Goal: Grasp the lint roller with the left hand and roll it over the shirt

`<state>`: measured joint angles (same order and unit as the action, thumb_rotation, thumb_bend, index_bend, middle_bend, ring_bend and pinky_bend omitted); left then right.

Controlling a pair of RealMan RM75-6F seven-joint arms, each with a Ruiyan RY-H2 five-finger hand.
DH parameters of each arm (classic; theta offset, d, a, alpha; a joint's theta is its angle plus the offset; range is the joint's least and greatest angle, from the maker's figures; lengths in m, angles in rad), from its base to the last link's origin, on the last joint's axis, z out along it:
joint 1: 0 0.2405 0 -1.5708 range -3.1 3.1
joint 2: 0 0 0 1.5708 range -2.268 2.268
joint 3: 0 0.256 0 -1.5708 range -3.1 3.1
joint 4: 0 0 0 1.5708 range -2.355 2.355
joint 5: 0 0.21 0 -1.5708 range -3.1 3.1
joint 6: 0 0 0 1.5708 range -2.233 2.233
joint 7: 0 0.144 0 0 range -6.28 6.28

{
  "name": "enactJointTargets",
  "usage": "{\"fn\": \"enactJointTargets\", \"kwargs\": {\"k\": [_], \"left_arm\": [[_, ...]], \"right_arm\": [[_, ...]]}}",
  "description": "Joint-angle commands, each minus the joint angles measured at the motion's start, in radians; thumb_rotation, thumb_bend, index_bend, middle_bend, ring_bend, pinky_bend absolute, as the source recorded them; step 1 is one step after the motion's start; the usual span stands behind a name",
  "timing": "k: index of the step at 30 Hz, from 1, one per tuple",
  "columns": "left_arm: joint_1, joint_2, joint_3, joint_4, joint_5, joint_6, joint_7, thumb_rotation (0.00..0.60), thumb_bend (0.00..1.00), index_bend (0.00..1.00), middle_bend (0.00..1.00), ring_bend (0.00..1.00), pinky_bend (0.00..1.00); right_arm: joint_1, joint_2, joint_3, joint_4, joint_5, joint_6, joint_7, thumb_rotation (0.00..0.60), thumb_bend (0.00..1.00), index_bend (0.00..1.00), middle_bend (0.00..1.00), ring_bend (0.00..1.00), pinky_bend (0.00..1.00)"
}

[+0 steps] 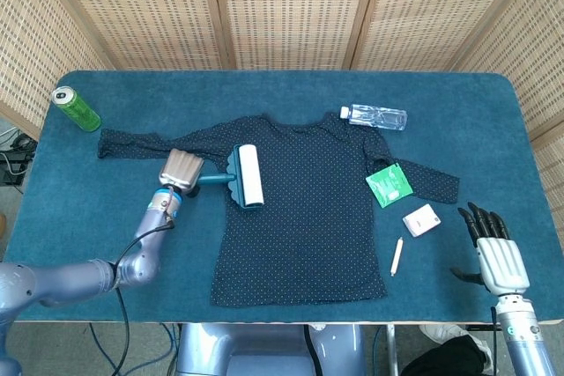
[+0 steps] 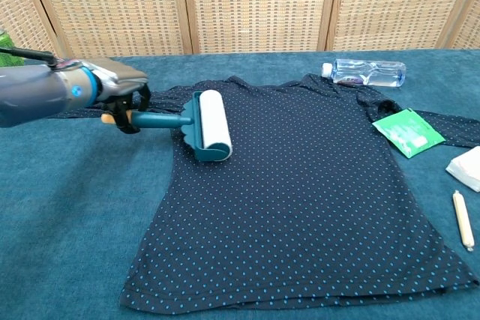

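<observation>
— So what can't you make out from your end?

— From the head camera I see only the back of my left hand; its fingers are hidden underneath. The chest camera shows them wrapped around the teal handle of the white-drummed lint roller. My right hand sits at the lower right corner of the blue cloth-covered table, fingers apart, holding nothing; the chest camera misses it altogether. That camera also cuts off the white packet at its right edge, and the green drink can is barely a sliver at its left.

— And the roller?

— Its drum lies on the dark navy polka-dot long-sleeved shirt, on the left shoulder area, handle pointing left off the fabric.

— Count it up.

— One roller, one shirt, one can, one clear plastic bottle, one green sachet on the right sleeve, one white packet, one small cream-coloured sausage-like stick.
</observation>
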<state>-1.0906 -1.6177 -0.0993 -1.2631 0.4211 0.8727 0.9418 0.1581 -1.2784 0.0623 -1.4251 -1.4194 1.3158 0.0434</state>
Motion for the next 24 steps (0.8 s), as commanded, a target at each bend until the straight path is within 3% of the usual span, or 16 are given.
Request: {"fn": "enactJointTargets", "kwargs": {"k": [1, 13, 24], "left_arm": [[-0.03, -0.034, -0.014, 0.018, -0.026, -0.006, 0.028, 0.6, 0.74, 0.91, 0.81, 0.71, 0.72], [-0.198, -0.202, -0.107, 0.129, -0.225, 0.004, 0.181, 0.6, 0.74, 0.91, 0.81, 0.71, 0.72], [-0.225, -0.219, -0.124, 0.124, -0.271, 0.032, 0.224, 0.6, 0.74, 0.9, 0.81, 0.71, 0.72]], "right_arm": [[0.001, -0.001, 0.002, 0.004, 0.005, -0.004, 0.003, 0.6, 0.05, 0.0, 0.0, 0.0, 0.0], [0.009, -0.007, 0.008, 0.029, 0.029, -0.033, 0.019, 0.6, 0.05, 0.0, 0.0, 0.0, 0.0], [0.009, -0.007, 0.009, 0.034, 0.033, -0.036, 0.027, 0.6, 0.05, 0.0, 0.0, 0.0, 0.0]]}}
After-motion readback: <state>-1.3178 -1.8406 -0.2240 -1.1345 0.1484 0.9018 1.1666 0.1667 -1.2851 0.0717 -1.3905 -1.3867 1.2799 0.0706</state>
